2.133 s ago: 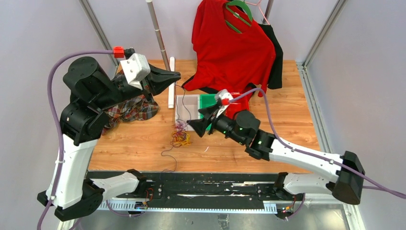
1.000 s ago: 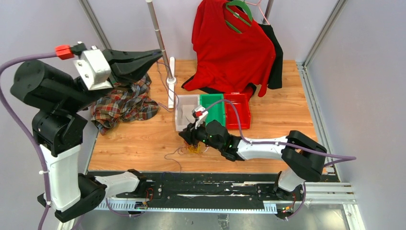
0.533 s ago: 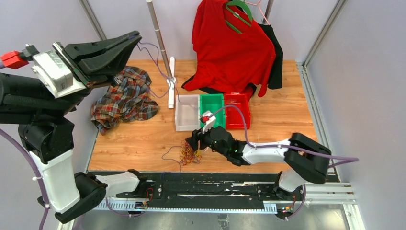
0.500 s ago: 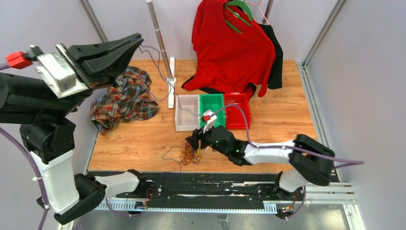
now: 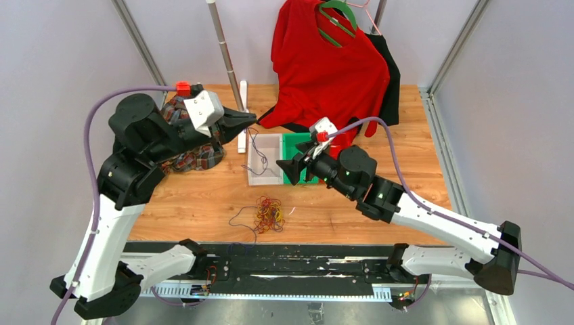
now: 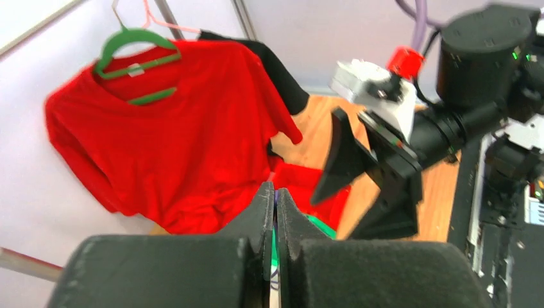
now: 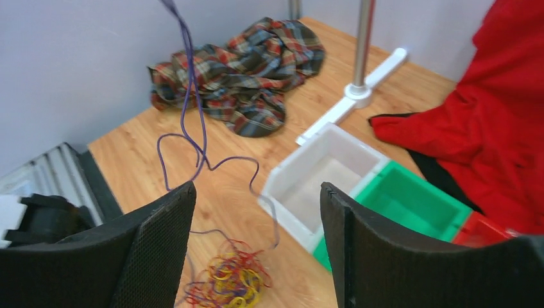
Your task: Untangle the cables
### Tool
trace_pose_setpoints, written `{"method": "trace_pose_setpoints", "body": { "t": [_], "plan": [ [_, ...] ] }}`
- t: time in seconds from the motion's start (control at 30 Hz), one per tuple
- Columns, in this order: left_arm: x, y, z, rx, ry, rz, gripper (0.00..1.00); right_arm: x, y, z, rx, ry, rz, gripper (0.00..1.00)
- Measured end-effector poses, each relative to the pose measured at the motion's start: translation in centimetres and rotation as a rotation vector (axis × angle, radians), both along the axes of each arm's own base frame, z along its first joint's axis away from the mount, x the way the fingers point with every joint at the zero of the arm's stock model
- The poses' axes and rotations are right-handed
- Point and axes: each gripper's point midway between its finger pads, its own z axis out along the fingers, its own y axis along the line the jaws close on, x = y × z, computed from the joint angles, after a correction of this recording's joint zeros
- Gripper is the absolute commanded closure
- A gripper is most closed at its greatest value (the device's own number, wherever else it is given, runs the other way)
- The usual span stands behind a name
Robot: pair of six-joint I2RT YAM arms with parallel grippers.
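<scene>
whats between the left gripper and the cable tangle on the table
Top view: the white bin, with a thin purple cable hanging from the left gripper across it toward the cable tangle, then bare wood.

Matt wood table, rumpled plaid cloth, glossy plastic bins, smooth metal pole, smooth-coated purple cable.

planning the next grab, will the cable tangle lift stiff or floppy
Probably floppy: the wire hangs in limp loops from the left claw. The tangle is thin wires, so likely light, and apt to drag as one clump.
</scene>
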Motion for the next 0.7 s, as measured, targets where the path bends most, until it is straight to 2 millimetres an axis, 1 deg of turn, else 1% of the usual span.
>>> {"method": "trace_pose_setpoints", "body": {
  "t": [0.07,0.13,0.2,0.37,0.4,0.47,0.57,0.63,0.67,0.7],
  "plan": [
    [0.1,-0.2,-1.7,0.025,0.041,-0.011,1.00,0.8,-0.8,0.0,-0.041,-0.001,-0.012,0.27],
    [0.0,-0.3,-2.3,0.031,0.051,-0.017,1.00,1.3,-1.3,0.0,-0.064,0.004,-0.008,0.27],
    [-0.2,-0.3,-2.8,0.036,0.059,-0.024,1.00,1.4,-1.1,0.5,-0.067,0.008,0.024,0.26],
    [-0.6,-0.4,-3.7,0.045,0.073,-0.040,1.00,0.0,1.9,1.9,-0.033,0.001,0.185,0.26],
    [-0.6,-0.4,-3.8,0.046,0.076,-0.042,1.00,0.0,2.6,2.0,-0.024,0.007,0.207,0.27],
    [-0.6,-0.5,-3.9,0.048,0.079,-0.046,1.00,0.0,3.9,1.4,-0.020,0.025,0.242,0.28],
    [-0.5,-0.6,-4.1,0.050,0.084,-0.048,1.00,0.2,5.6,-0.2,-0.016,0.073,0.278,0.37],
    [-0.6,-0.7,-4.1,0.050,0.085,-0.052,1.00,0.5,6.6,-1.2,-0.010,0.101,0.290,0.45],
    [-0.6,-0.7,-4.1,0.050,0.086,-0.053,1.00,0.6,7.0,-1.6,-0.006,0.113,0.292,0.54],
    [-0.6,-0.7,-4.1,0.049,0.088,-0.055,1.00,0.8,7.4,-1.9,0.002,0.127,0.293,0.66]
  ]
}}
